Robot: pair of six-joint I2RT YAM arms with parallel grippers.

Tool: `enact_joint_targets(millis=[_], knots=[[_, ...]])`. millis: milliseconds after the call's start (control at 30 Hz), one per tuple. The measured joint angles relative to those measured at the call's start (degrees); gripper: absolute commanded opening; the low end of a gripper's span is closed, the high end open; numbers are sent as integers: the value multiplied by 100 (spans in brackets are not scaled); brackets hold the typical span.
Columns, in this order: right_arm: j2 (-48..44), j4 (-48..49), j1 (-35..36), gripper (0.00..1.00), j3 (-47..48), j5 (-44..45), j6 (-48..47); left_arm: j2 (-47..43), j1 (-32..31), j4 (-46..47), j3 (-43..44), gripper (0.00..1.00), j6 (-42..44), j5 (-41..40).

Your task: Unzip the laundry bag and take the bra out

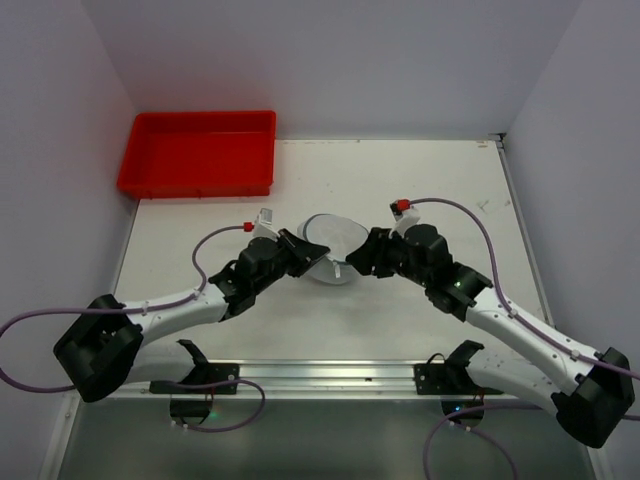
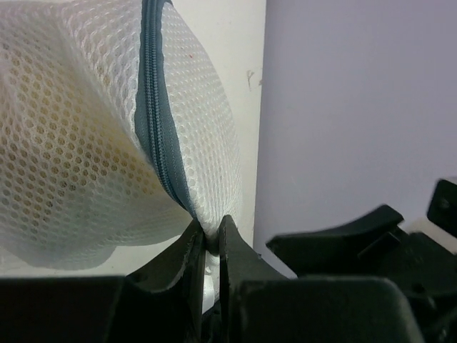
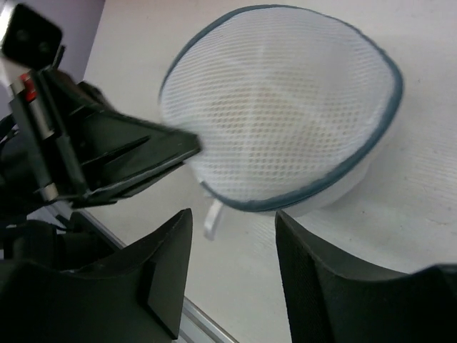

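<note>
The laundry bag [image 1: 332, 245] is a round white mesh pouch with a blue-grey zipper band, tilted up off the table's middle. My left gripper [image 1: 312, 254] is shut on the bag's edge; in the left wrist view its jaws [image 2: 212, 236] pinch the mesh [image 2: 86, 143] beside the zipper band [image 2: 158, 136]. My right gripper [image 1: 356, 266] is open, close to the bag's right side; in the right wrist view [image 3: 234, 232] its jaws stand apart just below the bag [image 3: 285, 114], near a white pull tab [image 3: 212, 218]. A pale shape shows faintly inside; the bra is not clearly seen.
A red plastic tray [image 1: 198, 152] sits at the back left of the white table [image 1: 430, 180]. Walls close in on the left, back and right. A metal rail [image 1: 330, 372] runs along the near edge between the arm bases.
</note>
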Motion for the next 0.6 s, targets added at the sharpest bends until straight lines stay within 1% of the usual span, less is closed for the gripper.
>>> enact_joint_targets(millis=[67,100,167,200,267,433,600], knots=[[-87,-4,334,47,39,105,-87,151,0,-350,245,0,0,-9],[-85,-7,472,43,52,131,-122,234,0,-535,380,0,2,-13],[-39,0,737,41,55,151,-186,356,0,-780,568,0,2,-15],[7,13,817,38,55,155,-208,393,0,-881,629,0,2,-15],[173,94,973,36,63,138,-247,404,0,-1032,667,0,-2,-15],[796,293,1062,36,79,111,-258,402,0,-1318,691,0,-4,-13],[1106,509,1067,37,83,131,-236,402,0,-1534,769,0,-7,-13]])
